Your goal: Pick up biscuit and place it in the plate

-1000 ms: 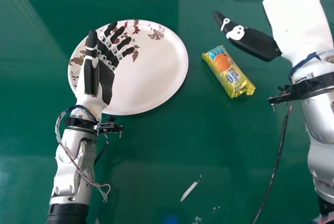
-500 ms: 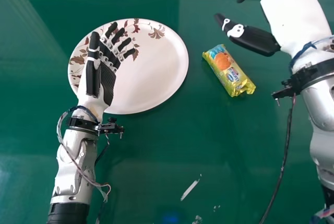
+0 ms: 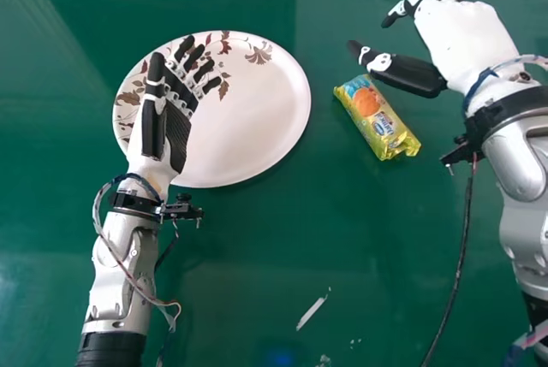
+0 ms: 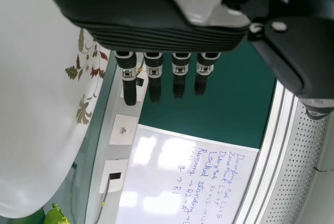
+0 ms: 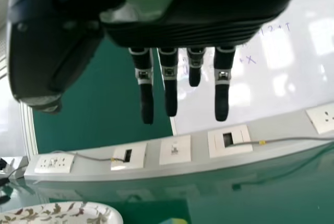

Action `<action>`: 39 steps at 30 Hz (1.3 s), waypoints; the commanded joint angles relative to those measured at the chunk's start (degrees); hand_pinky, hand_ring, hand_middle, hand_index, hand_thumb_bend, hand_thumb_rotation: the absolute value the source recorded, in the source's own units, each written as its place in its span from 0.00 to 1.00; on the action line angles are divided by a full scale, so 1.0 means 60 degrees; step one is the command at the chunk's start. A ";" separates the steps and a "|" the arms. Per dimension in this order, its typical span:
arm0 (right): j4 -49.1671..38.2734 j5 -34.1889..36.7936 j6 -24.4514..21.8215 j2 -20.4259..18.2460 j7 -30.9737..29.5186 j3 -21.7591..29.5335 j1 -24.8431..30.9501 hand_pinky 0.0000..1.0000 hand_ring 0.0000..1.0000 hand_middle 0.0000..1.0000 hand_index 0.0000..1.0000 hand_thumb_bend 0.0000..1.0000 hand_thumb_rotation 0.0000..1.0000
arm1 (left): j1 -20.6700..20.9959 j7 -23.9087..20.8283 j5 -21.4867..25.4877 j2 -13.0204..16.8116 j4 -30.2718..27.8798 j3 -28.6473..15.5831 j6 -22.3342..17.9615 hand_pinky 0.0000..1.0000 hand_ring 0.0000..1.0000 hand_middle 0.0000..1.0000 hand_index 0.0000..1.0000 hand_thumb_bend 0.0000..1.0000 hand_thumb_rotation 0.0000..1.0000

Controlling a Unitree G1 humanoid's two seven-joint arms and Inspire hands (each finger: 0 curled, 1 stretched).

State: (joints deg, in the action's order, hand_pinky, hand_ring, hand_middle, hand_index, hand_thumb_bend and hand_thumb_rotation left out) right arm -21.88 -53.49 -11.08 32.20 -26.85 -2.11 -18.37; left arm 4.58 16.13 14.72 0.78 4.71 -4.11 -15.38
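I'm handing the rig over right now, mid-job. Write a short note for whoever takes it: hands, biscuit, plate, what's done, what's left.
Left hand: open and empty, in front of the plate's left part in the head view.
Right hand: open and empty, beyond and to the right of the biscuit, thumb pointing left.
Biscuit: in its yellow packet on the green table, right of the plate.
Plate: on the table, no biscuit on it.
Done: neither the pick nor the place.
Left: grasp the biscuit, likely with the right hand, and set it on the plate.
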 commanded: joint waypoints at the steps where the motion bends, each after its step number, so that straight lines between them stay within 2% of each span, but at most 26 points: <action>1: 0.0020 0.0051 -0.0114 0.0084 -0.0129 -0.0052 -0.0140 0.63 0.82 0.82 0.73 0.89 0.75 | -0.0030 0.0037 -0.0008 0.0107 -0.0094 -0.0055 -0.0040 0.91 0.95 1.00 1.00 1.00 0.65; 7: 0.0152 0.0145 -0.0301 0.0074 -0.0283 -0.0123 -0.0150 0.65 0.86 0.87 0.80 0.97 0.75 | -0.0068 0.0022 -0.0148 0.0236 -0.0252 -0.0014 -0.0059 0.92 0.96 1.00 1.00 1.00 0.67; 11: 0.0144 0.0217 -0.0308 0.0080 -0.0240 -0.0136 -0.0087 0.73 0.96 0.98 0.91 1.00 0.73 | -0.0097 -0.0017 0.0000 0.0164 -0.0326 -0.0045 -0.0008 0.93 0.96 1.00 1.00 1.00 0.67; 16: 0.0225 0.0268 -0.0287 0.0093 -0.0149 -0.0155 -0.0030 0.81 1.00 1.00 0.98 1.00 0.73 | -0.0099 0.0003 0.0209 0.0108 -0.0293 -0.0106 0.0040 0.93 0.96 1.00 1.00 1.00 0.70; 25: 0.0481 0.0222 -0.0453 0.0076 -0.0209 -0.0326 -0.0099 0.88 1.00 1.00 1.00 1.00 0.72 | -0.0100 0.0112 0.0438 0.0140 -0.0259 -0.0124 0.0023 0.93 0.97 1.00 1.00 1.00 0.72; 30: 0.0853 0.0289 -0.0329 0.0106 -0.0003 -0.0430 -0.0082 0.91 1.00 1.00 1.00 1.00 0.72 | -0.0088 0.0157 0.0501 0.0177 -0.0253 -0.0121 0.0103 0.90 0.95 1.00 1.00 1.00 0.77; 39: 0.1132 0.0274 -0.0554 -0.0033 -0.0030 -0.0669 -0.0091 0.92 1.00 1.00 1.00 1.00 0.73 | -0.0060 0.0240 0.0503 0.0189 -0.0163 -0.0151 0.0059 0.90 0.94 1.00 1.00 1.00 0.76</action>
State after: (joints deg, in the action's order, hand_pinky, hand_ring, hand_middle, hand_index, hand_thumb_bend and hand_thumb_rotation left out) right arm -15.53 -52.24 -13.86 32.15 -27.25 -5.73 -18.78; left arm 4.56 17.24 17.02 1.64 3.04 -4.16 -15.03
